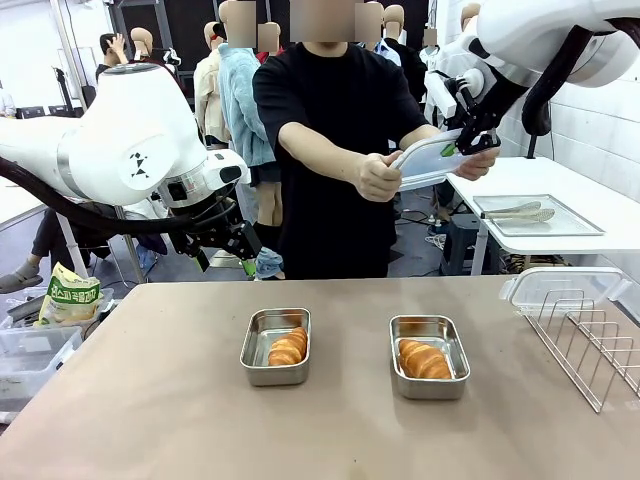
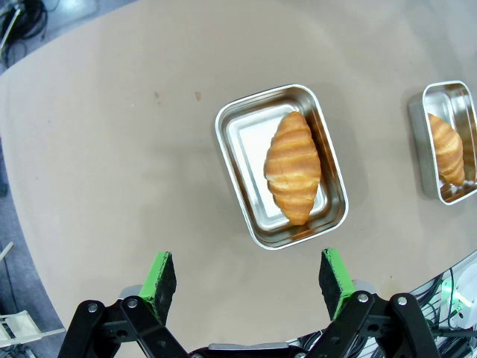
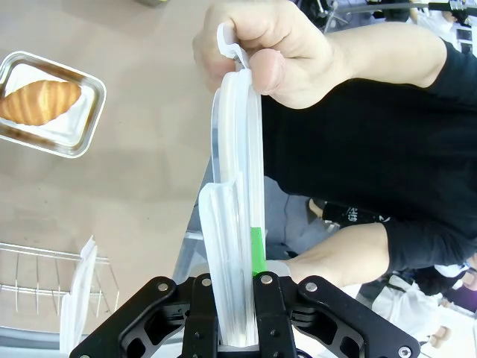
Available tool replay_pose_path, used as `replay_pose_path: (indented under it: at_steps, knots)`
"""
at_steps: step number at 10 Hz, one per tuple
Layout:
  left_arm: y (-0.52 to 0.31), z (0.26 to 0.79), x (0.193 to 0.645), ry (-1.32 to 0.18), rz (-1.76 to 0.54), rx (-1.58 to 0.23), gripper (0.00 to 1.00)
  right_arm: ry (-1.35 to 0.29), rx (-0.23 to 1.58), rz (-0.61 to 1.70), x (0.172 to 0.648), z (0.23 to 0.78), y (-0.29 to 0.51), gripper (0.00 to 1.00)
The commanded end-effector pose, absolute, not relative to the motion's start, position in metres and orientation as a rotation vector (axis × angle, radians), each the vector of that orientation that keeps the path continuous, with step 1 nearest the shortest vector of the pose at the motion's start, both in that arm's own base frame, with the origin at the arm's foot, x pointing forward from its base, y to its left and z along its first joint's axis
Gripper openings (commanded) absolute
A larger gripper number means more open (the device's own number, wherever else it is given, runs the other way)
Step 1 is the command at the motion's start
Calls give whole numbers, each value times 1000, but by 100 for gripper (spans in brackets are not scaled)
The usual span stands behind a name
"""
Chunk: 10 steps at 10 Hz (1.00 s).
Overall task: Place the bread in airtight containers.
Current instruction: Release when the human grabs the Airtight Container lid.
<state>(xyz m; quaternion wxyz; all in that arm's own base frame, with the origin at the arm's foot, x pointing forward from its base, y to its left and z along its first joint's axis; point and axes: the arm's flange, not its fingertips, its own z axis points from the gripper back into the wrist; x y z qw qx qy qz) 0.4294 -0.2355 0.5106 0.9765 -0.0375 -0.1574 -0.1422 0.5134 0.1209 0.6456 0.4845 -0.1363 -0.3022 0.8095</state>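
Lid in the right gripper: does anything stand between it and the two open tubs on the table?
Yes: the person's hand grips the lid at its far end while the right gripper is shut on it. Nothing visible lies over the left tub or the right tub; each holds one bread.

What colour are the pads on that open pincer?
The pads are green, best in the left wrist view.

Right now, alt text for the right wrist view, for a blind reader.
The black right gripper is shut on one end of a clear plastic lid, while a person's hand holds the other end. Beyond, a golden-brown croissant roll lies in a rectangular steel tub on the brown table.
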Motion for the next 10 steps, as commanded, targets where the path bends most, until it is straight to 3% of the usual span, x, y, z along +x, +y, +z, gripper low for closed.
replay_pose_path:
  at_steps: [1, 10]
  knots:
    - [-234, 511, 429, -318, -277, -78, 100, -766, -318, 1971, 514, 644, 120, 0]
    - [-234, 511, 429, -318, -277, -78, 100, -766, -318, 1971, 514, 644, 120, 0]
